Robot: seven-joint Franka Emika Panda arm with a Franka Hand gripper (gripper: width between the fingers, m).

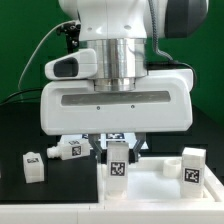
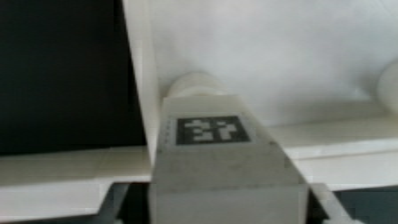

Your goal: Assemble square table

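**Gripper**: lower centre of the exterior view, pointing straight down. Its fingers flank an upright leg closely on both sides. Whether they actually clench it cannot be told.

**Leg, tagged:** at the left corner of the tabletop. The wrist view shows its tag against the white tabletop.

**Tabletop:** white, lower right of the exterior view.

**Second leg**: upright, right edge.

**Two loose legs**: lower left, on the black table, apart from the tabletop.
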